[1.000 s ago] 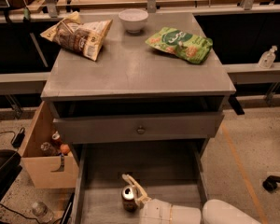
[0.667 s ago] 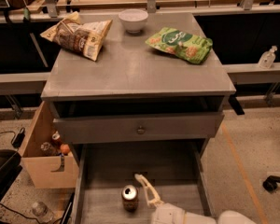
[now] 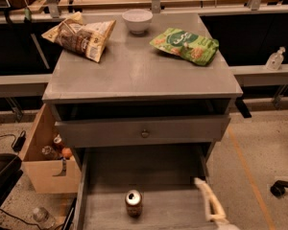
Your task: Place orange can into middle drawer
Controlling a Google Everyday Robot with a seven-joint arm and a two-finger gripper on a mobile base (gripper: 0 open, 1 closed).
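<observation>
My gripper [image 3: 204, 191] sits low at the front right corner of the middle drawer [image 3: 149, 171], close to the right wall. It holds nothing, and I can't tell if it's spread or closed (only one pale bar of it shows). The orange can [image 3: 133, 203] stands upright on the drawer floor near the front edge, about mid-width, silver top up. It's well apart from the gripper, no contact.

The drawer is pulled out and the floor around the can is bare grey. Above its back edge is another drawer front [image 3: 182, 131] with a round knob [image 3: 145, 133]. A cardboard box [image 3: 43, 169] sits on the floor left of the cabinet.

On the cabinet top [image 3: 139, 73] there's a brown chip bag [image 3: 81, 35] at the far left corner, a white bowl [image 3: 137, 19] mid far edge and a green snack bag [image 3: 185, 44] toward the far right.
</observation>
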